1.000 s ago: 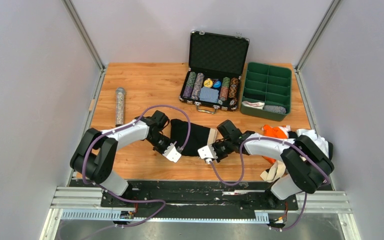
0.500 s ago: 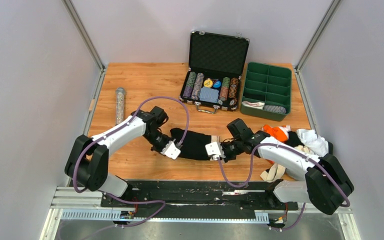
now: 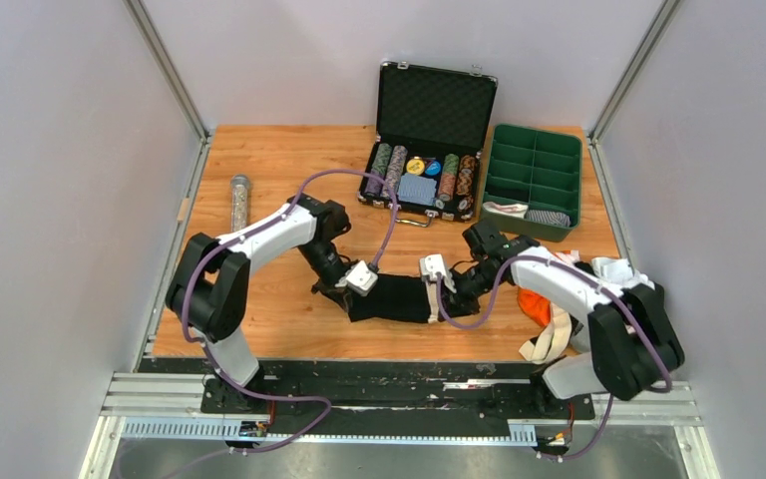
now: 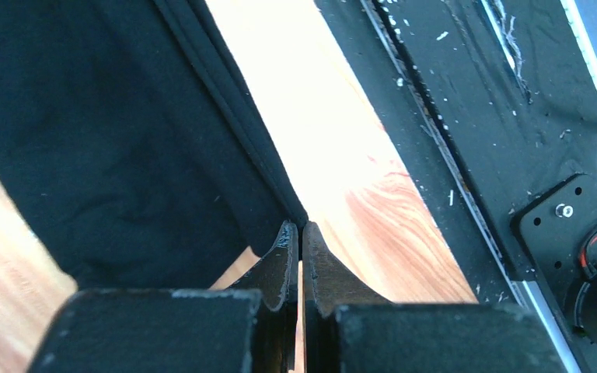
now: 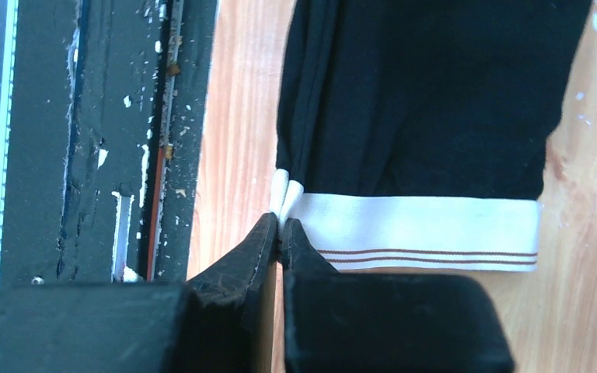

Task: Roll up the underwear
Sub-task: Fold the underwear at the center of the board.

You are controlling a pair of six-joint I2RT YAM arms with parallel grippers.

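Black underwear point(image 3: 394, 297) with a white waistband point(image 3: 431, 301) lies near the table's front edge between my two grippers. The left gripper point(image 3: 347, 297) is shut on a corner of its black hem point(image 4: 280, 194); the cloth point(image 4: 109, 116) spreads out beyond the closed tips point(image 4: 301, 225). The right gripper point(image 3: 441, 302) is shut on the folded end of the waistband point(image 5: 420, 221), with the tips point(image 5: 281, 223) pinching white elastic and black fabric point(image 5: 420, 93) above. More underwear is heaped at the right: orange point(image 3: 534, 301) and white point(image 3: 618, 271).
An open poker chip case point(image 3: 424, 175) stands at the back. The green compartment tray point(image 3: 532, 165) beside it holds rolled cloth point(image 3: 526, 212). A clear tube point(image 3: 238, 210) lies at the left, a beige strap point(image 3: 549, 341) at the front right. The black base rail point(image 3: 399, 384) borders the table.
Both wrists have turned and lifted. The black underwear between them has come toward the table's front edge and drawn into a narrower shape. Both grippers stayed shut.
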